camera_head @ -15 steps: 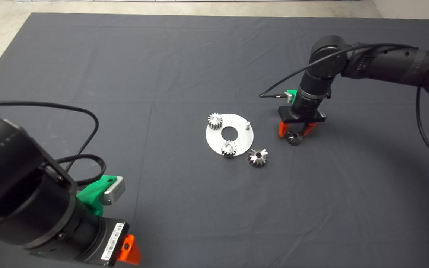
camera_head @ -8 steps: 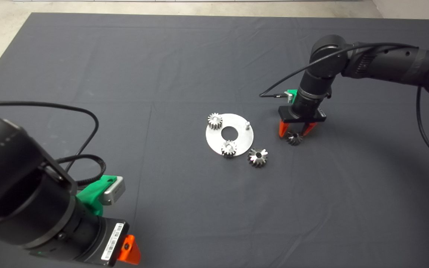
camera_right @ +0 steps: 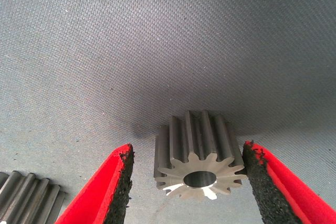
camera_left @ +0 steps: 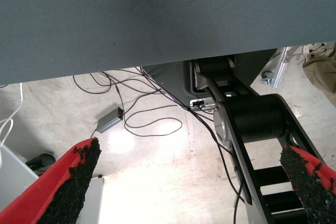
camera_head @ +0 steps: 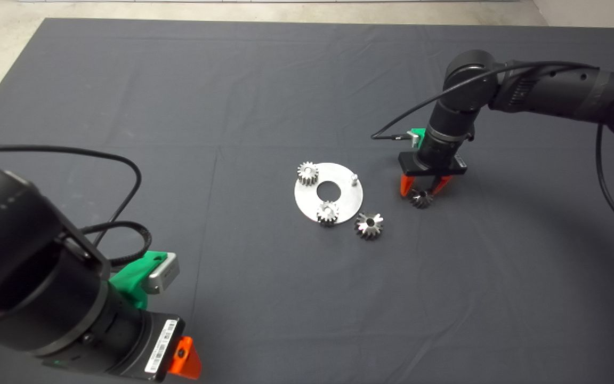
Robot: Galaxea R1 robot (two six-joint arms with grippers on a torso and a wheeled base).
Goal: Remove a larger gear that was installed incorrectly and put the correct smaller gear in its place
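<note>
Right gripper [camera_head: 423, 188] lowered over smaller gear [camera_head: 421, 199], red fingers with rough black pads [camera_right: 121, 184] spread either side, only the right one in the wrist view touching it. Gear dark steel, straight ribbed teeth, centre hole, lying on woven dark mat [camera_head: 264, 90]. Larger gear [camera_head: 369, 225], shiny, flared teeth, seen just beside round metal plate [camera_head: 341, 205]. Two pale gears on plate. Left gripper [camera_head: 184, 358] parked at lower left, fingers apart; barcode label seen, unreadable.

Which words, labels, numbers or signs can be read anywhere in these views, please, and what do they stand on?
White barcode sticker on the left gripper, parked at the mat's near left edge: print too small to read.
White label on the right gripper, over the smaller gear: unreadable.
Gears, round plate, wrist views: no text.
</note>
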